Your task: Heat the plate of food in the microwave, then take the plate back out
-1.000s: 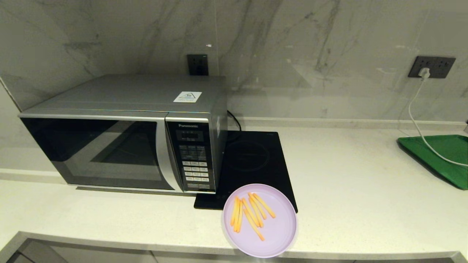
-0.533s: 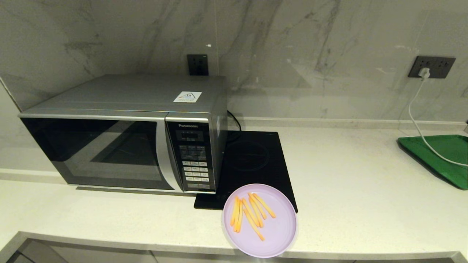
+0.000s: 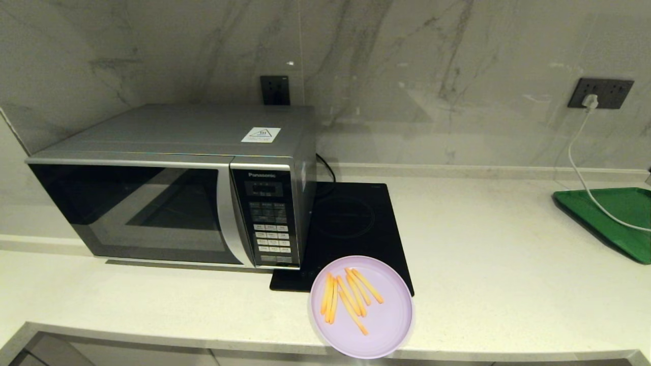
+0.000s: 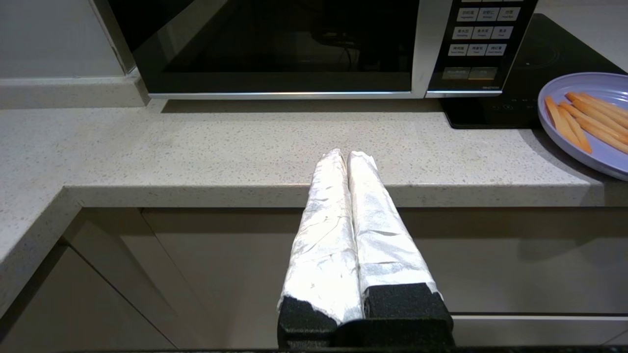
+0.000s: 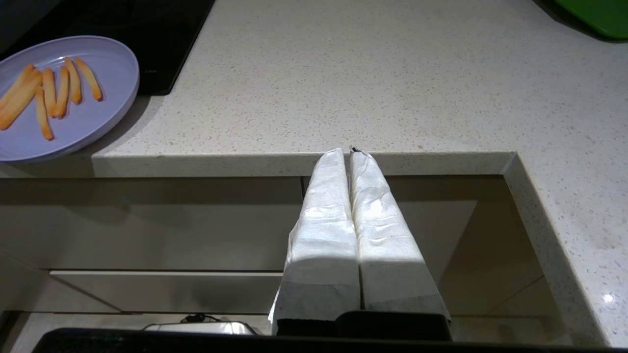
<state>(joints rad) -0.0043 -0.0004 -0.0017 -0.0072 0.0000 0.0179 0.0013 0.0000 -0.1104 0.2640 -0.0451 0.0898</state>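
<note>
The lilac plate of food (image 3: 374, 320) with orange-yellow sticks rests at the counter's front edge, partly on the hob; it also shows as the plate (image 4: 598, 147) and the plate (image 5: 83, 122) in the wrist views. The silver Panasonic microwave (image 3: 168, 147) stands at the left with its dark door shut. Neither arm shows in the head view. My left gripper (image 4: 347, 154) is shut and empty at the counter edge, in front of the microwave door. My right gripper (image 5: 346, 151) is shut and empty at the counter edge, to the right of the plate.
A flat black induction hob (image 3: 351, 223) lies right of the microwave. A green tray (image 3: 618, 216) sits at the far right with a white cable (image 3: 577, 162) from a wall socket draped over it. Cabinet fronts (image 4: 196, 274) lie below the counter.
</note>
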